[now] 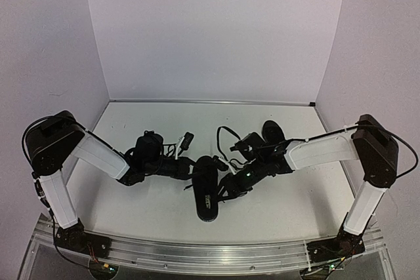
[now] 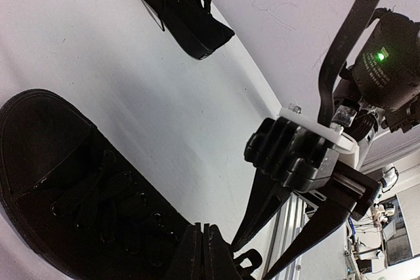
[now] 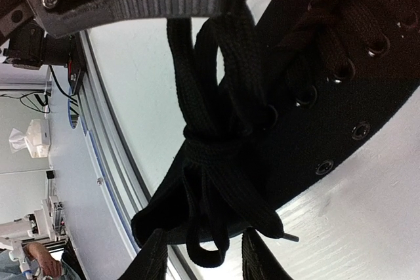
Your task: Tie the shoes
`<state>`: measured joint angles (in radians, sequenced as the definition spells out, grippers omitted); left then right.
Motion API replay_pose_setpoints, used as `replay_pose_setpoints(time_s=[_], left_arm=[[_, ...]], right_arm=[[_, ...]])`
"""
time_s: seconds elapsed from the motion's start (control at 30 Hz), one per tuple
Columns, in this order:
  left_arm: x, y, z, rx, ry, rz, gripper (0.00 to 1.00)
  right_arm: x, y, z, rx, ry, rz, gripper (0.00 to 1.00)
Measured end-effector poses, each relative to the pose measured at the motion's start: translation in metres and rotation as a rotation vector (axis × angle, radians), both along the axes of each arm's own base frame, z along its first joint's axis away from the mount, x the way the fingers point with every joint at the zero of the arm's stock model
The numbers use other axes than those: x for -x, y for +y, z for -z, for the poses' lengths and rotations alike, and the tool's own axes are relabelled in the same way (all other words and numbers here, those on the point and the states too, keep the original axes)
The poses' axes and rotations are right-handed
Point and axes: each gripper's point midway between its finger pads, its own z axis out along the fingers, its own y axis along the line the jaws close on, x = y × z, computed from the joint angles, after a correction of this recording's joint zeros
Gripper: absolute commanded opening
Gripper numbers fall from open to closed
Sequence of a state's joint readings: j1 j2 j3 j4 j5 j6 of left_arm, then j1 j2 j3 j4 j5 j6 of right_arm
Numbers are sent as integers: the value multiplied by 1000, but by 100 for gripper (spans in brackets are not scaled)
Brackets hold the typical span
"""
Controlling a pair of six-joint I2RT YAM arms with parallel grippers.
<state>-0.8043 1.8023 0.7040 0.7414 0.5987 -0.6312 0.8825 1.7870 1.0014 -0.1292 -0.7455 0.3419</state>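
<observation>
At the near centre of the worktop [image 1: 151, 208] lies one black shoe [image 1: 205, 191]. The second shoe [image 1: 273, 132] sits well apart, behind the right arm.

Count: two shoes, two grippers, one knot visible.

Step in hand, as I judge it: forming the bow on the near shoe. Its laces [image 3: 216, 129] are crossed into a first knot with loops rising from it.

Left gripper [image 2: 203, 234]: fingers pressed together, apparently pinching the laces above the knot.

Right gripper [image 3: 205, 240]: spread, straddling loose lace ends without gripping.

Next move, I reckon: the right gripper must close on a loop and draw outward against the left. The second shoe's laces look loose.
</observation>
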Motion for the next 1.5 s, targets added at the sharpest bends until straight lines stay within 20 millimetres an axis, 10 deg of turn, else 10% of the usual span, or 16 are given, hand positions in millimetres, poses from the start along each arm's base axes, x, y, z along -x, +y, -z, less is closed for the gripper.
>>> replay_pose_setpoints(time_s=[0.23,1.5], left_arm=[[-2,0,1,-2,5,-13,0],[-17,35,36,-256,-17,-127,0]], right_arm=[[-6,7,-3,-2,-44,-13,0],[5,-17,14,90,-48,-9,0]])
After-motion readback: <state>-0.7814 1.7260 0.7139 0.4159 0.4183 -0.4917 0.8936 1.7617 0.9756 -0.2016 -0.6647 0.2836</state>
